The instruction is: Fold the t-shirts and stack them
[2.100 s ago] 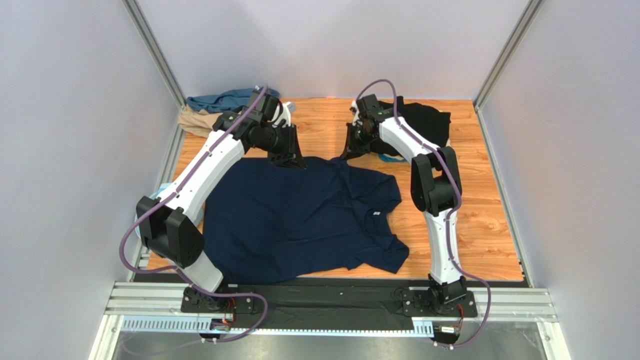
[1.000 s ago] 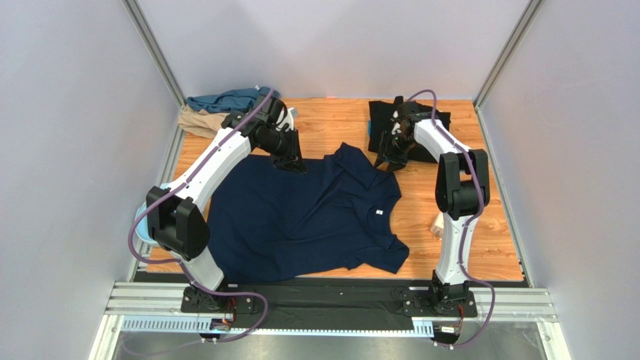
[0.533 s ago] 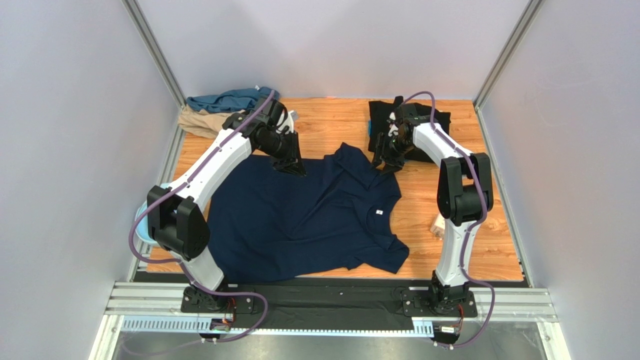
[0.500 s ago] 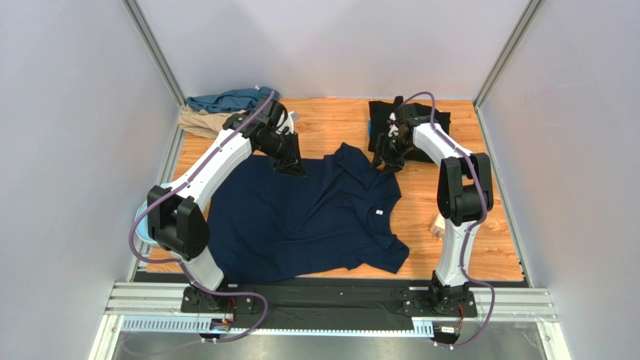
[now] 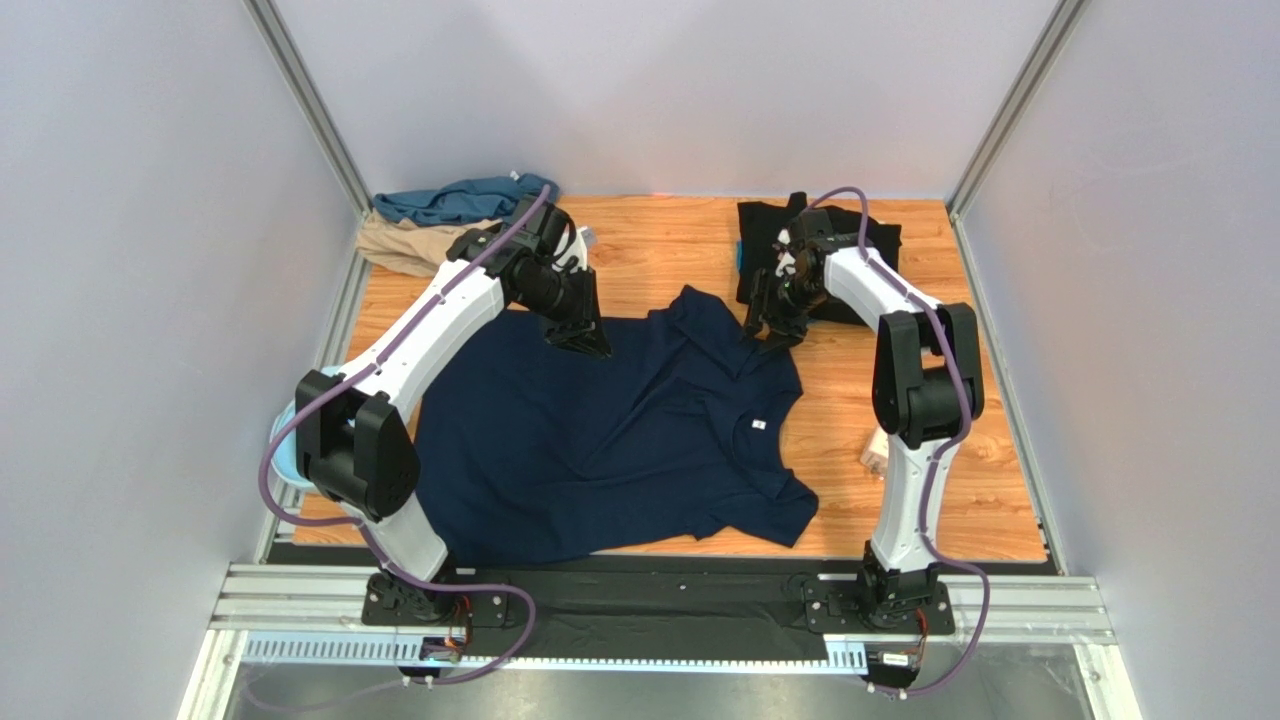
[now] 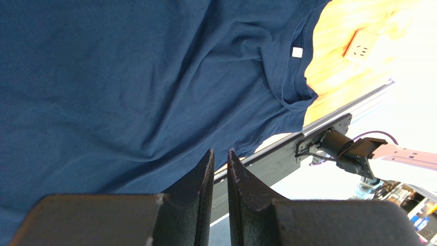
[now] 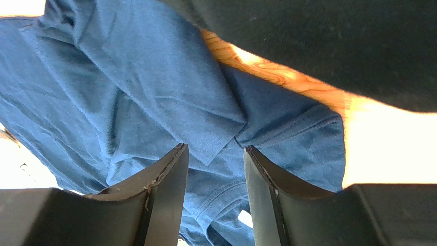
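Across the wood-grain bench (image 5: 962, 450) lies the navy t-shirt (image 5: 601, 435), soft, matte, lightly wrinkled, its far sleeve now drawn out toward the folded black t-shirt (image 5: 864, 248). Left claw (image 5: 586, 339) at its far edge, barely parted, empty; right claw (image 5: 768, 330) partly open over that sleeve, empty.

No text, brand or number can be read anywhere. The dark navy t-shirt (image 6: 128, 77) has a small white neck label (image 6: 297, 52), ahead of the left tool (image 6: 220, 152) and to its right, but it looks blank.
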Controlling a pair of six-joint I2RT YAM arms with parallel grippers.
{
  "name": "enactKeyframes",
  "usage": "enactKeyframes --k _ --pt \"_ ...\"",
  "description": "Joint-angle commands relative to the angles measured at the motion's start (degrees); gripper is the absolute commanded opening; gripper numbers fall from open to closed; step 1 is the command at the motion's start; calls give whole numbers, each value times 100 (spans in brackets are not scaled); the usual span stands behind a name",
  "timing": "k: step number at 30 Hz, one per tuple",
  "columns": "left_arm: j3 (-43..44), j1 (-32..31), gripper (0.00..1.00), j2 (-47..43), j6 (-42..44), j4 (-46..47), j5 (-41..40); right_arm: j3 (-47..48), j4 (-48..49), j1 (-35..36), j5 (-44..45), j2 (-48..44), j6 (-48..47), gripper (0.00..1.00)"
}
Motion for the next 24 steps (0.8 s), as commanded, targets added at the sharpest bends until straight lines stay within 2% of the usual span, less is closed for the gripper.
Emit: enactKeyframes --k 1,24 --pt "11 25 22 -159 73 24 9 164 160 39 -119 134 17 49" --pt "-33 25 21 -150 12 33 -61 366 283 118 -322 441 113 47"
